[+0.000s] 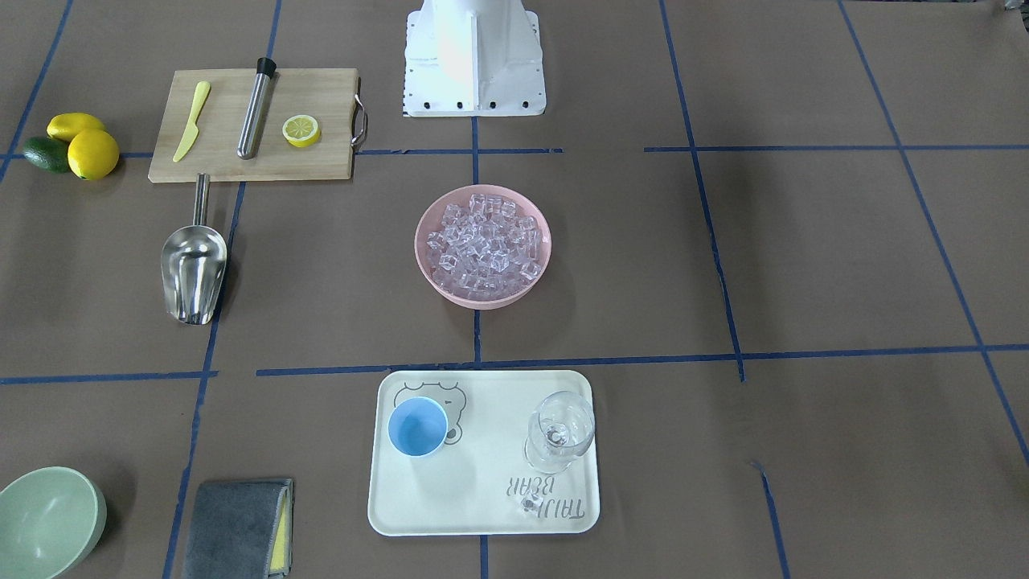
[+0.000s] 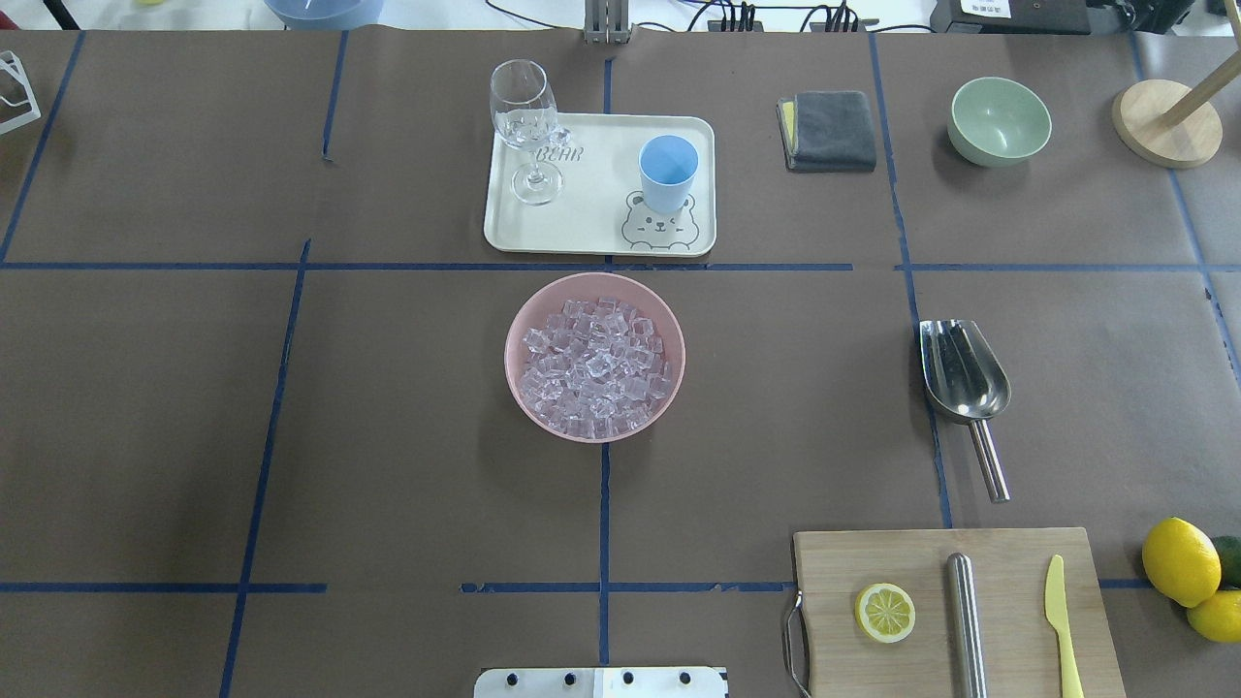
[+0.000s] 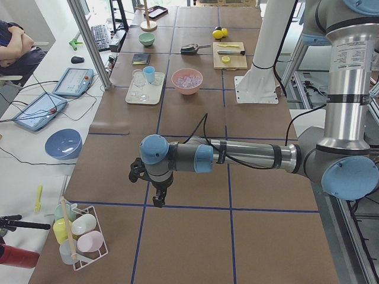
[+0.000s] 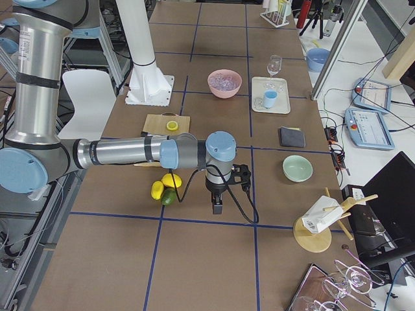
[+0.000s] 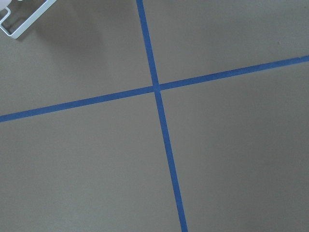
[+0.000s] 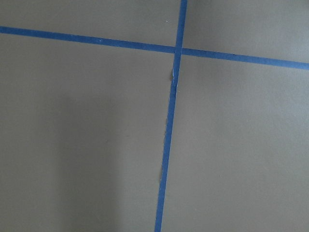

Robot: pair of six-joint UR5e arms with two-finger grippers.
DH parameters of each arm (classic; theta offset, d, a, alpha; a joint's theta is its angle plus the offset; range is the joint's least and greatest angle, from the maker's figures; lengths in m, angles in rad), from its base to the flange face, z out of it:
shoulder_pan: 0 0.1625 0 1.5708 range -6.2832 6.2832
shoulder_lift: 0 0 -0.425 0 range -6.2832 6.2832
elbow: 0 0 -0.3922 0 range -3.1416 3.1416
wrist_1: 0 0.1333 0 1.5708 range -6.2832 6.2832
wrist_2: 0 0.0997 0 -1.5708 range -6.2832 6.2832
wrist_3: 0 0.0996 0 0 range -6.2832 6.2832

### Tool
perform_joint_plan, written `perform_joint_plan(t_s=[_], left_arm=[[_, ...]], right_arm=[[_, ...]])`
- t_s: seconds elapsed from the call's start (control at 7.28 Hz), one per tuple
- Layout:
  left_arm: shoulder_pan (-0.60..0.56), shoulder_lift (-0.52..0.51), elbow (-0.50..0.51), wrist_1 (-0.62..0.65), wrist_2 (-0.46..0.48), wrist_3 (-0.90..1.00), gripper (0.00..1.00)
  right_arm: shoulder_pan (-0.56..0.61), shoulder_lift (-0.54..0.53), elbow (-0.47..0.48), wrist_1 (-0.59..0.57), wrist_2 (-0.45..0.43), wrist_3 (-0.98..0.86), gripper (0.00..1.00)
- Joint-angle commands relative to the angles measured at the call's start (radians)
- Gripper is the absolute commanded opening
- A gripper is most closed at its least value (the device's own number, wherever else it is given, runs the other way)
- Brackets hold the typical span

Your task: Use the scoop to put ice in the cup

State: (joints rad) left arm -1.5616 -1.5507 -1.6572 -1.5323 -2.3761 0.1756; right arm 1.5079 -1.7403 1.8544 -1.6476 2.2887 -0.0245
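Observation:
Many clear ice cubes (image 1: 483,245) fill a pink bowl (image 2: 594,286) at the table's middle. The light blue cup (image 1: 417,426) stands upright and empty on a cream tray (image 1: 482,515), and also shows in the overhead view (image 2: 668,173). The steel scoop (image 1: 193,265) lies on the table by the cutting board, trough away from the robot (image 2: 963,373). My left gripper (image 3: 159,198) hangs over bare table far from them, seen only from the side. My right gripper (image 4: 217,206) likewise. I cannot tell whether either is open or shut.
A stemmed glass (image 1: 560,430) stands on the tray beside one loose cube (image 1: 530,504). The cutting board (image 2: 955,620) holds a lemon slice, a steel cylinder and a yellow knife. Lemons (image 2: 1180,561), a green bowl (image 2: 1000,120) and a grey cloth (image 2: 829,129) lie around.

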Motion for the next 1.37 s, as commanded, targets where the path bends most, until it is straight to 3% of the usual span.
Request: perform_joint_plan(t_s=[0.0,0.41,0.55,1.24], left_arm=[[0.002,0.0,0.004,-0.005,0.0,0.001,1.0],[0.0,-0.012,-0.024,-0.008,0.02,0.002,1.0],[0.002,-0.018,-0.029,-0.008,0.079,0.001,1.0],[0.006,-0.104,-0.049,-0.012,0.072,-0.005,1.0]], right_arm=[[0.0,-0.001,0.023,0.002,0.0,-0.003,1.0],[-0.003,-0.001,0.046,0.047,0.009,0.0,1.0],[-0.032,-0.001,0.045,0.049,0.023,0.009,1.0],[-0.043,0.027,0.02,0.083,0.023,0.074,1.0]])
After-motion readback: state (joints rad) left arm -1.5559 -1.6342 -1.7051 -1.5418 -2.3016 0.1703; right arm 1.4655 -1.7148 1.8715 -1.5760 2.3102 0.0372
